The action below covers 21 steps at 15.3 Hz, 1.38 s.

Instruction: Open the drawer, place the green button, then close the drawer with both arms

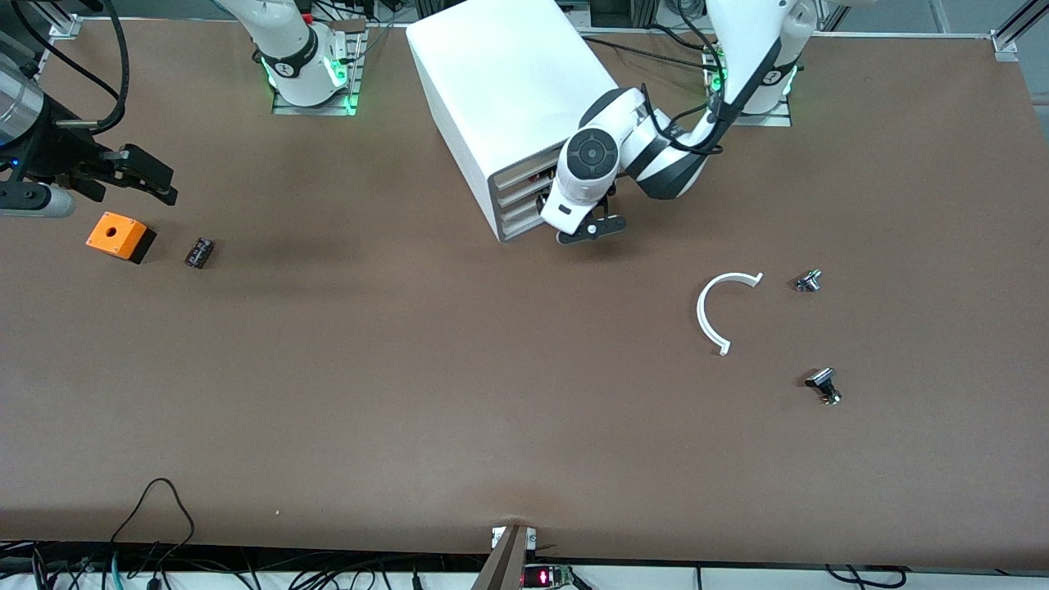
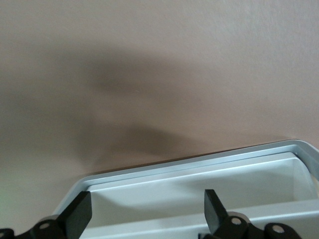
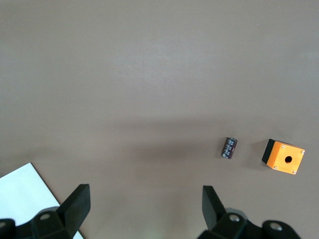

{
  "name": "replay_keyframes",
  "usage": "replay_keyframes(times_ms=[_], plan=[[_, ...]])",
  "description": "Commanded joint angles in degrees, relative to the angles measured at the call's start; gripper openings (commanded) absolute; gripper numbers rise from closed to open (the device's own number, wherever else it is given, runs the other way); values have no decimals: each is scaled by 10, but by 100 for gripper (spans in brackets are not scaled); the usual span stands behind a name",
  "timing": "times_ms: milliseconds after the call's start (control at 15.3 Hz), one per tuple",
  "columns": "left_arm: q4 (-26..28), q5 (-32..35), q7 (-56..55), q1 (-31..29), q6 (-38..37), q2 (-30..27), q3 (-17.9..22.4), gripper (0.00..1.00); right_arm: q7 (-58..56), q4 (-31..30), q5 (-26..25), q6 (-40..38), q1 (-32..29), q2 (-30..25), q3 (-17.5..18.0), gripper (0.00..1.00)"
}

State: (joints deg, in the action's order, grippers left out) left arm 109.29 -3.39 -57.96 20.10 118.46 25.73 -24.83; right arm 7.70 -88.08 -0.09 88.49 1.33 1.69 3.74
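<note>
Brown table (image 1: 410, 393) holds one cabinet (image 1: 508, 90) (four drawers), two arms.

White arms (image 1: 656, 139), dark-grey bands

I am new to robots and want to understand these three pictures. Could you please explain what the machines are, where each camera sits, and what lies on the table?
Two white robot arms stand at a brown table. The wide picture comes from a high camera facing them. Each of the other two comes from a camera on one arm's wrist, looking past its two black fingers.

The left hand is at the front of the white cabinet, open, over drawers that are shut. The part of the drawers that shows is the front.

The right hand hangs open over the table near an orange box and a small dark part.

Toward the left arm's end lie a white curved strip and two small metal parts. Neither hand holds anything.
</note>
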Motion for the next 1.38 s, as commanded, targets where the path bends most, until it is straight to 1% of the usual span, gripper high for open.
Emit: replay_keyframes(times_ms=[0,131,197,393,459,524,590,721,917,983,1048,1114,1179,1310], plan=[[-99,-3,70,-44,-138,-10,3,99,-8,-3,-7,1,-9,-5,9,99],[-145,0,110,-79,-195,-15,4,99,-8,-3,-9,0,-9,-6,7,99],[-169,14,127,-89,-217,-16,4,99,-7,-2,-9,-1,-9,-7,7,99],[-240,109,211,-114,-290,-17,3,99,-8,1,-8,-2,-9,-12,9,99],[-261,118,241,-124,-310,-17,3,99,-5,8,-8,-4,-9,-12,11,99],[-270,118,268,-130,-319,-23,7,99,-8,16,-8,-6,-9,-12,11,99],[-272,119,294,-130,-322,-41,21,99,-10,16,-8,-6,-9,-12,9,99],[-263,111,335,-146,-323,-84,46,99,-14,19,-8,-6,-9,-13,8,99],[-249,105,482,-210,-326,-139,55,99,-16,26,-4,-6,-9,-11,7,99],[-245,91,515,-215,-325,-153,80,99,-16,26,-4,-6,-9,-11,7,99],[-234,72,539,-215,-322,-168,118,99,-16,26,-4,-6,-9,-11,8,99],[-218,63,564,-213,-315,-184,145,99,-16,26,-4,-6,-9,-11,7,99],[-189,66,601,-209,-291,-208,167,99,-16,26,-4,-6,-9,-11,7,99],[-114,66,622,-191,-200,-253,214,100,-16,26,-5,-7,-9,-11,8,99]])
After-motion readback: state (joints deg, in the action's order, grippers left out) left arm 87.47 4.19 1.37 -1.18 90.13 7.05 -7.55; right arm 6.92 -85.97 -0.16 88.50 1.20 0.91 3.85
